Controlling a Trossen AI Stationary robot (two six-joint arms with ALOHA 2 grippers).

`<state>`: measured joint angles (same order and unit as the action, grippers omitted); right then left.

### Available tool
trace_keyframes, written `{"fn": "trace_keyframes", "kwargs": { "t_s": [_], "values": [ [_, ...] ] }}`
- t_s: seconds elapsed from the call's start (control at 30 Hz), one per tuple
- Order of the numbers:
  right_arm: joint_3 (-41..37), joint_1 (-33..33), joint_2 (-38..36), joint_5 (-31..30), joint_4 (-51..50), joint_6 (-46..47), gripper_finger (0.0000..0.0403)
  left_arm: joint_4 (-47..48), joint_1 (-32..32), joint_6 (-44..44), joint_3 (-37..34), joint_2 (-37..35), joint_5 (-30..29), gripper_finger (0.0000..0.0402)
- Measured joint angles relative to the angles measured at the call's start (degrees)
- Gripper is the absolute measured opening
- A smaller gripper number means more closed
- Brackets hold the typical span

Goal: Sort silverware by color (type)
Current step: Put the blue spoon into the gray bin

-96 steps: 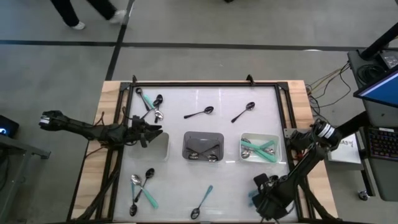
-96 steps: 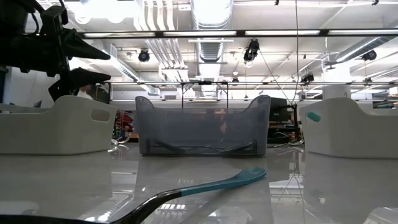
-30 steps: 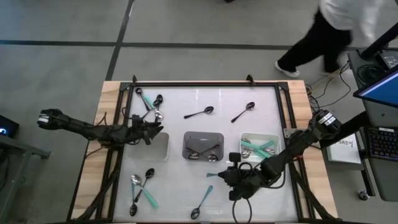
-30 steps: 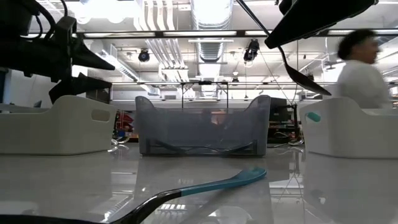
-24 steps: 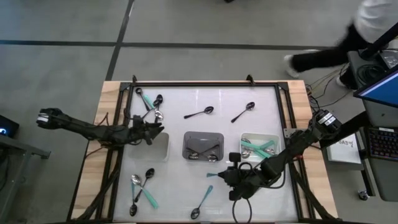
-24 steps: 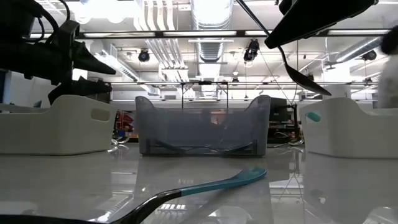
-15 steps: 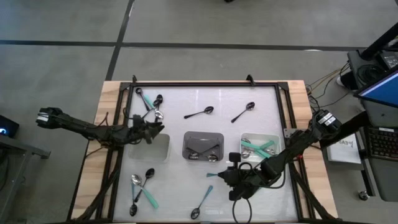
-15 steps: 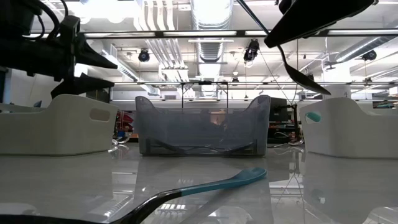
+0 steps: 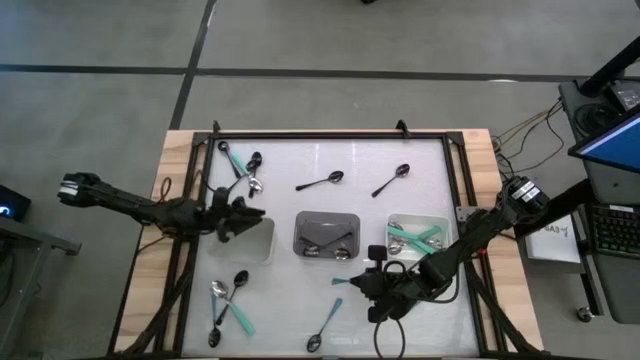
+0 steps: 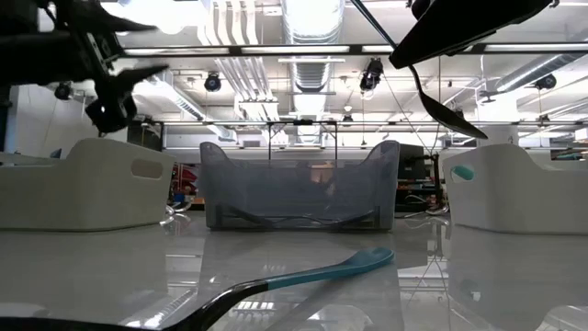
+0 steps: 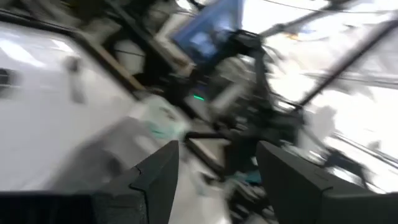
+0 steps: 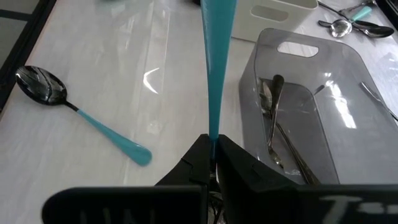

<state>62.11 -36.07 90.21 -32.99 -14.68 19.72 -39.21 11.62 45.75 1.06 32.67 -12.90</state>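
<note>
Mint-green spoon [image 12: 213,68] clamped in right hand [image 12: 211,163]

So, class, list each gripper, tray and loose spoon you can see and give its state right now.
left gripper: open, empty, over the left white tray
right gripper: shut on a teal-handled spoon, held off the table
grey tray: holds silver spoons
right white tray: holds teal spoons
black spoon: lying loose on the table, unsorted

Bright ceiling lights [image 10: 248,49] shine down. The table [image 10: 459,276] is shiny with glare. The left wrist view is very blurry.
</note>
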Motion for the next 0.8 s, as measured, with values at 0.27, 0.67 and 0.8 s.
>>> {"fn": "trace_keyframes", "kwargs": {
  "t_s": [0.27, 0.67, 0.8],
  "values": [
    [0.0, 0.0, 0.0, 0.0, 0.0, -0.2, 0.0009, -1.6, 0.0, 3.2, 0.0, 1.3, 1.4, 0.0198],
    [0.0, 0.0, 0.0, 0.0, 0.0, -0.2, 0.0009, -1.5, 0.0, 5.3, 0.0, 6.3, -0.1, 0.0198],
    [0.0, 0.0, 0.0, 0.0, 0.1, -0.2, 0.0009, -1.5, 0.0, 3.3, 0.2, 7.5, 0.3, 0.0198]
  ]
}}
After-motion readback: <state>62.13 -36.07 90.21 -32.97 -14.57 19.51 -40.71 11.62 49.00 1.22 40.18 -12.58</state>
